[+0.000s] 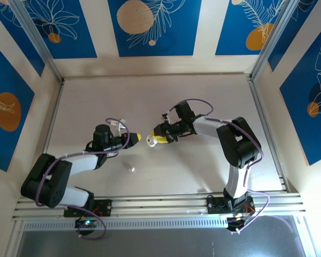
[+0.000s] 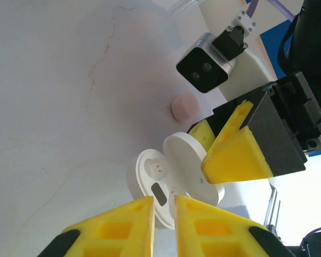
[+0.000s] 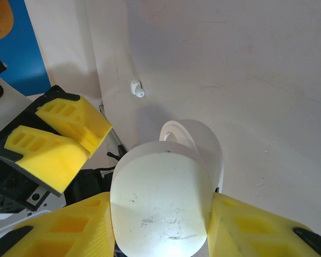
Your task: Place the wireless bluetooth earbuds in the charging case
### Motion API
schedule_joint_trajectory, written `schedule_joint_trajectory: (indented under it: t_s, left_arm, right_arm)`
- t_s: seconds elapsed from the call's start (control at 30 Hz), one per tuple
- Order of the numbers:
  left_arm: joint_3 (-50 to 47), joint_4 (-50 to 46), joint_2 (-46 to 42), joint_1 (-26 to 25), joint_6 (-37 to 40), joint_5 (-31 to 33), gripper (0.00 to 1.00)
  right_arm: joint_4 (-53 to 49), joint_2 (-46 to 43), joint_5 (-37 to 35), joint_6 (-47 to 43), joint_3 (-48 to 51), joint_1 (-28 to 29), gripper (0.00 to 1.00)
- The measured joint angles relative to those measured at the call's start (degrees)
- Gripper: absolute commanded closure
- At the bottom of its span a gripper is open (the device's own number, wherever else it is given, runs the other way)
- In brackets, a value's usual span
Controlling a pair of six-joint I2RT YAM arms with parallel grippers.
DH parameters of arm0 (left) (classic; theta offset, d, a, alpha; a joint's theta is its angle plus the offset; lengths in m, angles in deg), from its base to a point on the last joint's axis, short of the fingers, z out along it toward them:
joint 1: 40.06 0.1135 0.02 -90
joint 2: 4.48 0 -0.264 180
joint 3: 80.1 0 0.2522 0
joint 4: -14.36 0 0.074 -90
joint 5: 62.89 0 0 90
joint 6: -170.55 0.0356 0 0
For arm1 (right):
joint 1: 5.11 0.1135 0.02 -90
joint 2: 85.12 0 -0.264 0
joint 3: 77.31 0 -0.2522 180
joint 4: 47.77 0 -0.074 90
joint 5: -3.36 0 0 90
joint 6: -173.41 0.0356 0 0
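Tabletop (image 1: 203, 96) of pale wood lies under both arms, and the left arm reaches in from the near left corner toward the middle. A white earbud (image 1: 130, 167) lies loose on the bare table, a little nearer the arm bases than the left fingertips and apart from everything else; the right wrist view shows it small and alone on the surface. The left gripper (image 1: 136, 138) points to the right with its yellow fingers (image 2: 117, 225) drawn nearly together, only a thin slit between them and nothing seen in that slit. Just beyond those tips, in the middle of the table, is the charging case (image 2: 155, 184), white and round, lifted off the surface with its lid swung open and its inner face turned toward the left gripper. The right gripper (image 1: 158, 140) is clamped on the case, one yellow finger on each side of its body, facing the left gripper at close range without touching it. In the left wrist view a pale pink knob-like part shows past the case, by the right wrist, apart from the case
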Motion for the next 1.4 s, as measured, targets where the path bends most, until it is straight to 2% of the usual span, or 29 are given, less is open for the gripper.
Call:
schedule_joint_trajectory:
  t_s: [0.27,0.6,0.8,0.97,1.3,1.4]
  left_arm:
    - [2.2,-0.3,3.1,-1.6,0.2,-0.9,0.89]
    - [5.4,-0.2,11.5,-3.3,-0.4,-2.5,0.97]
    - [6.2,2.1,17.2,-3.5,-2.9,-4.1,0.98]
    - [6.4,2.8,18.2,-3.7,-3.8,-4.5,0.98]
    - [7.3,3.0,20.8,-3.8,-4.2,-4.7,0.98]
    - [7.5,3.1,20.9,-3.9,-4.2,-4.7,0.98]
  right_arm:
    - [-0.2,3.7,1.2,-0.4,-2.4,0.7,0.56]
    - [1.0,5.9,1.7,0.2,-3.2,1.2,0.53]
    - [2.9,6.6,1.7,1.4,-3.2,1.4,0.53]
    - [3.7,8.1,1.7,2.1,-3.2,1.7,0.53]
    - [3.9,9.7,0.8,3.2,-3.3,2.0,0.38]
    - [3.8,9.6,1.1,3.2,-3.4,2.0,0.31]
